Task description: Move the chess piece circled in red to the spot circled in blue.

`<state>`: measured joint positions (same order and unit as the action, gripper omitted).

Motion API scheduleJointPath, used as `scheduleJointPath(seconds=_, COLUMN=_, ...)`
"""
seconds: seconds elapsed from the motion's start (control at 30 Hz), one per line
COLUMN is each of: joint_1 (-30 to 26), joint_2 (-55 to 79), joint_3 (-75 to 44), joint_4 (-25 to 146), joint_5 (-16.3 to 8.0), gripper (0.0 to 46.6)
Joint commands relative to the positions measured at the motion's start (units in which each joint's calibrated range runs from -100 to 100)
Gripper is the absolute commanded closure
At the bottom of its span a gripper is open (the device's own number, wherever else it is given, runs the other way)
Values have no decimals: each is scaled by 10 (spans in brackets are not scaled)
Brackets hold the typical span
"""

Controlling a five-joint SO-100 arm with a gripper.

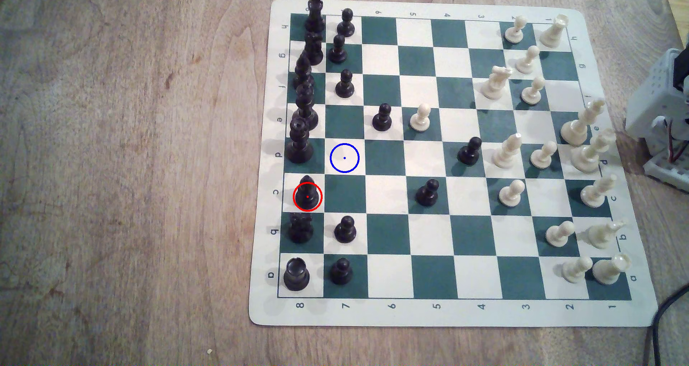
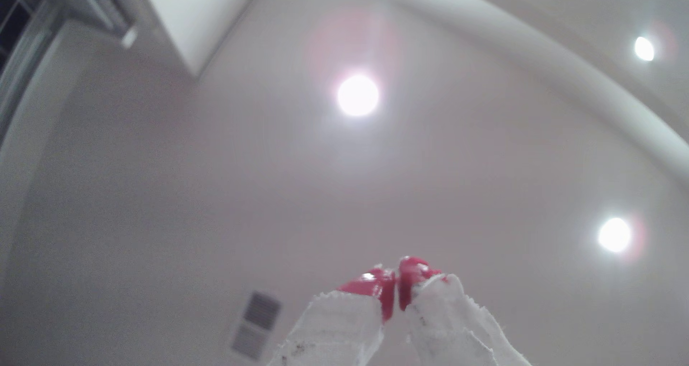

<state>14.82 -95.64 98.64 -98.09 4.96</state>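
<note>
The black bishop (image 1: 307, 194) stands upright inside the red ring on a cream square in the mat's leftmost column, in the exterior view. The blue ring (image 1: 344, 158) marks a bare cream square one column to the right and one row up from it. In the wrist view my gripper (image 2: 396, 276) points up at the ceiling; its white-wrapped fingers (image 2: 335, 325) end in red tips that press together, shut on nothing. The arm's white base (image 1: 663, 101) sits off the mat at the exterior view's right edge, far from the bishop.
A tall crowned black piece (image 1: 299, 142) stands just above the bishop, a black knight (image 1: 300, 227) just below. Black pawns (image 1: 345, 230) line the adjacent column. White pieces (image 1: 507, 151) crowd the mat's right side. A black cable (image 1: 667, 314) lies at the lower right. Bare wooden table (image 1: 130, 164) spreads left.
</note>
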Motion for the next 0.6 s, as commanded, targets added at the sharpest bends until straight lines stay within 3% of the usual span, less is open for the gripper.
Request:
scheduleJointPath(seconds=0.0, joint_1=-9, joint_2=-2, joint_3=13, joint_4=-16, joint_5=2, gripper=464)
scheduleJointPath(seconds=0.2, joint_1=-47, joint_2=-1, joint_3=-55, joint_4=96, joint_5=2, gripper=464)
scheduleJointPath(seconds=0.33, joint_1=-84, joint_2=-1, joint_3=-141, joint_4=281, joint_5=2, gripper=464)
scheduleJointPath(seconds=0.57, joint_1=-92, joint_2=-1, joint_3=-237, joint_4=523, joint_5=0, gripper=464)
